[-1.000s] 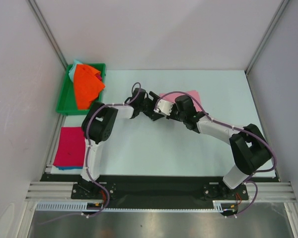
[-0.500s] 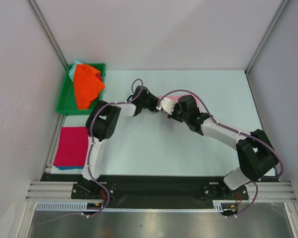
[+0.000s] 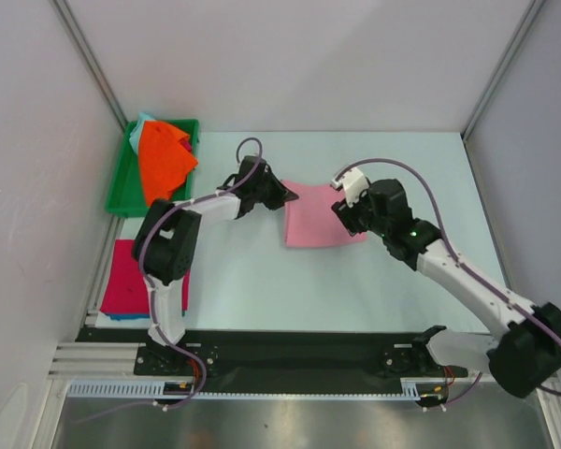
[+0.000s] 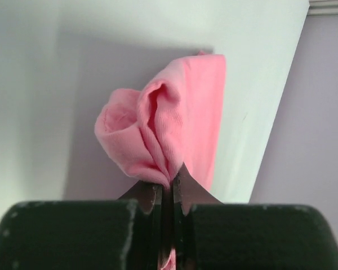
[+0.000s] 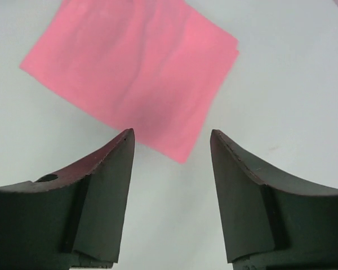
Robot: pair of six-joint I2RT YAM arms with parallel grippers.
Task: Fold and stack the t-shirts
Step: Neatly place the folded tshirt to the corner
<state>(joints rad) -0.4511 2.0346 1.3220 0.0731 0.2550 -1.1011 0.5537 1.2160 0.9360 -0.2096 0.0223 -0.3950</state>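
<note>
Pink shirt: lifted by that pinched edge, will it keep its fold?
Probably not: the pink shirt bunches into soft ruffles where the left tool pinches it, so it is likely floppy. Probably light too: it lies thin and flat in the top view.

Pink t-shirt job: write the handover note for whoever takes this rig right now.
Left tool: shut on the left edge of the pink t-shirt, pinching a bunched fold.
Right tool: open, holding nothing, hovering over the shirt's right corner.
Pink t-shirt: folded to a rectangle in the middle of the table.
Magenta-red t-shirt: folded, at the table's near left, with a teal edge showing beneath it.
Orange t-shirt: unfolded, heaped in the green tray.
Done: stack started, pink folded.
Left: carry pink to the stack, then fold and stack orange.
</note>
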